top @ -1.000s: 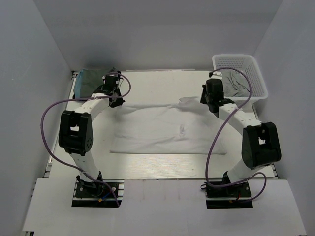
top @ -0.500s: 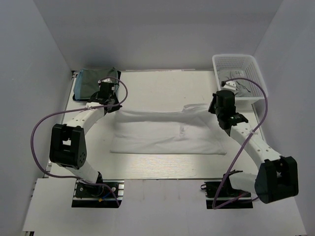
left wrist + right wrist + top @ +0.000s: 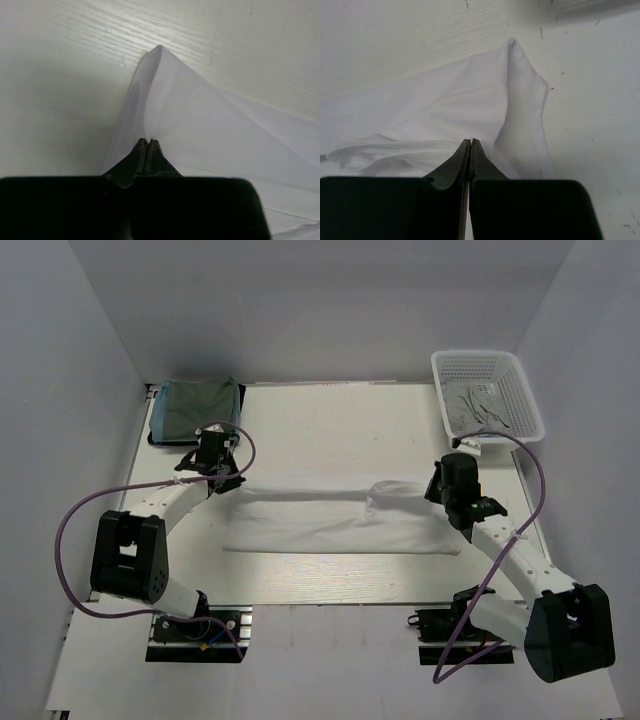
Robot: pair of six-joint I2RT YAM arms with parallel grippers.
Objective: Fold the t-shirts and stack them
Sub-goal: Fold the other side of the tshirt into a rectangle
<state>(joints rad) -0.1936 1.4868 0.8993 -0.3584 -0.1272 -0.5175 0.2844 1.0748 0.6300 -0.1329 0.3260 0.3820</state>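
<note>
**A pale table with two shirts and a basket**

The table (image 3: 330,420) is pale, with thin wood lines running across its top. A white t-shirt (image 3: 330,525) lies across the middle of it, long from left to right and a bit wrinkly. Most of it lies flat on the table, but its two far corners, one at each end, are lifted up off the top. A green t-shirt (image 3: 198,405) sits folded in the far left corner, well apart from the white one. A dark edge peeks out from under it. A white basket (image 3: 475,368) full of little holes stands in the far right corner.
</note>
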